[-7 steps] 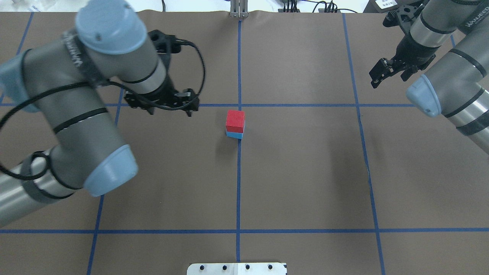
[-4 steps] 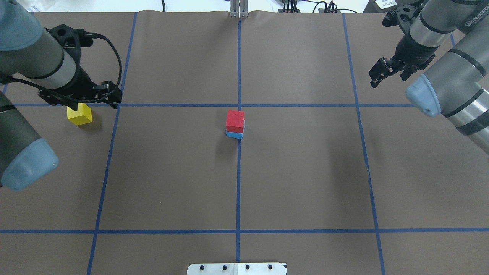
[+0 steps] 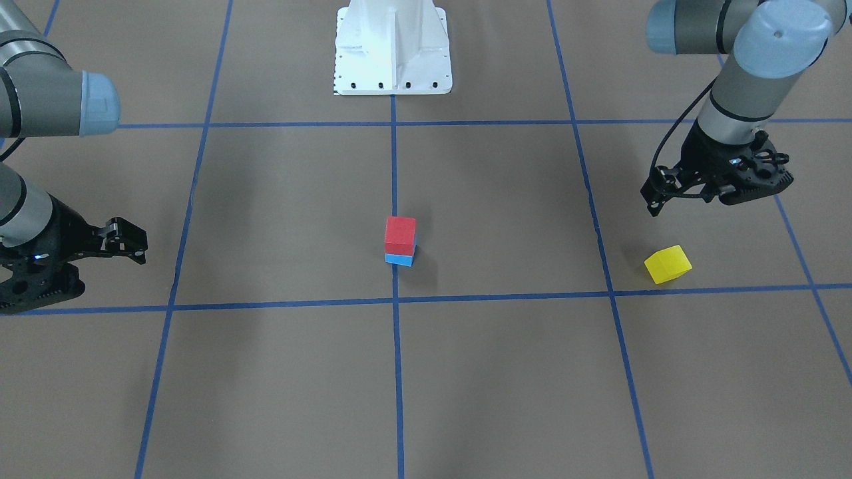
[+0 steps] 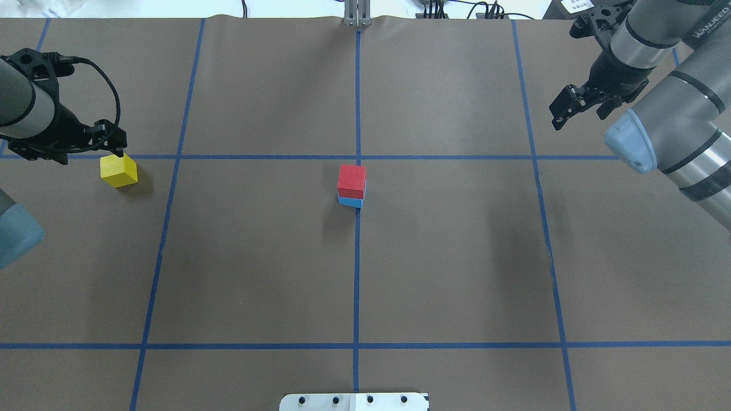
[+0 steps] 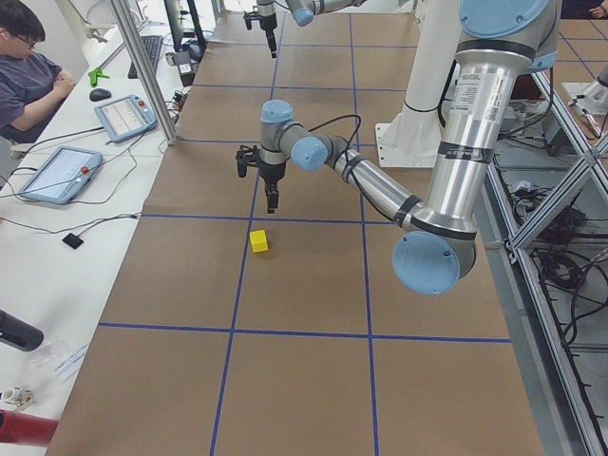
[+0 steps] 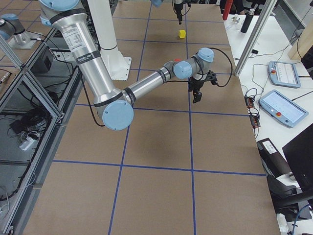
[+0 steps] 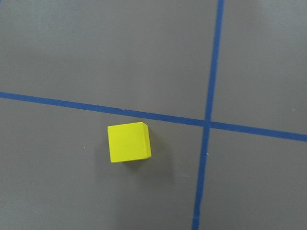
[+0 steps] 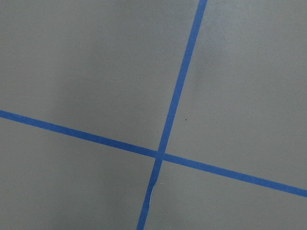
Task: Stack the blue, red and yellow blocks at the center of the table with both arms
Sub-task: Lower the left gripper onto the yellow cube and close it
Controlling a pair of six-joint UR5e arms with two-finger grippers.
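A red block (image 4: 351, 180) sits on a blue block (image 4: 350, 202) at the table's center, also in the front view (image 3: 400, 234). A yellow block (image 4: 119, 170) lies alone on the far left, beside a tape crossing in the left wrist view (image 7: 128, 142) and in the front view (image 3: 667, 264). My left gripper (image 4: 88, 153) hovers open and empty just behind and above the yellow block, apart from it (image 3: 695, 198). My right gripper (image 4: 578, 114) is open and empty, raised over the far right (image 3: 136, 245).
Blue tape lines (image 4: 357, 274) form a grid on the brown table cover. The white robot base (image 3: 393, 46) stands at the near middle edge. An operator (image 5: 28, 76) and tablets (image 5: 57, 173) sit along the table's far edge.
My left arm has swung from near the stack to the far left, above the yellow block, which it had hidden. The right gripper has barely shifted. The stack has not moved.
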